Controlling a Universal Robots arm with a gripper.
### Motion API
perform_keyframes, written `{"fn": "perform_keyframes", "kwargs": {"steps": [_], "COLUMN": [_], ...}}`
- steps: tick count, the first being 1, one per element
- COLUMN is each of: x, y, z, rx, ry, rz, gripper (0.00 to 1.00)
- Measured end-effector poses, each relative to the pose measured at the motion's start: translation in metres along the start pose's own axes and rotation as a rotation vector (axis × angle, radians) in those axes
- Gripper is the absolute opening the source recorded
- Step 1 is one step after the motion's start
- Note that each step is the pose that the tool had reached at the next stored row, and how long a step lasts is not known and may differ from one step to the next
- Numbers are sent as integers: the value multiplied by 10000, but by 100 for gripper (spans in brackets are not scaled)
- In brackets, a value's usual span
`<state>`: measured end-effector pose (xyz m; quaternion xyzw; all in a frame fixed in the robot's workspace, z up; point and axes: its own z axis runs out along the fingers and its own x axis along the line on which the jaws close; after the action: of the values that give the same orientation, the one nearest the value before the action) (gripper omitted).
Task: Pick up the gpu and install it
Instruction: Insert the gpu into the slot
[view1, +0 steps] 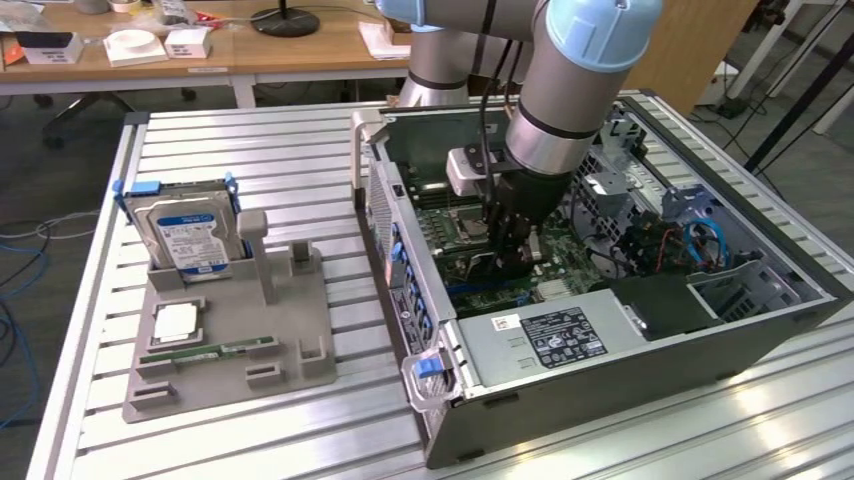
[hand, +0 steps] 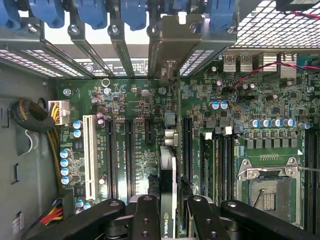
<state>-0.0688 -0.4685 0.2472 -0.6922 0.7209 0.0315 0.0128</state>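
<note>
The gpu (hand: 168, 195) is a thin green card seen edge-on in the wrist view, with a black cooler on one face and a small green logo near the fingers. Its silver bracket (hand: 176, 42) reaches to the case's slot wall. It stands upright over the motherboard (hand: 130, 135), among the long expansion slots; whether it is fully seated I cannot tell. The gripper (hand: 170, 220) pinches the gpu, one black finger (hand: 146, 215) on each side of the card.

In the exterior view the arm (view1: 567, 90) reaches down into the open computer case (view1: 587, 390), which lies on its side on the slatted table (view1: 240, 140). The gripper (view1: 514, 250) is deep inside, above the board. The case also holds a grey power supply (view1: 561, 335) with a label at the near end, blue cables (view1: 701, 240) at the exterior view's right, and a CPU socket (hand: 267, 192).

To the exterior view's left stands a grey holder (view1: 287, 330). It carries one hard drive (view1: 187, 235) with a blue-white label, upright at the far end, one square chip (view1: 176, 322) lying flat, and one narrow green memory stick (view1: 200, 352) nearer. The upright posts (view1: 274, 265) beside the drive hold nothing.

The wrist view shows one white slot (hand: 90, 155) and several black ones.
</note>
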Motion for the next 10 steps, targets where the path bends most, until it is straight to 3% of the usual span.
{"fn": "perform_keyframes", "kwargs": {"steps": [10], "x": [-13], "y": [1], "z": [-1], "rx": [-1], "ry": [7], "rz": [2], "gripper": [26]}}
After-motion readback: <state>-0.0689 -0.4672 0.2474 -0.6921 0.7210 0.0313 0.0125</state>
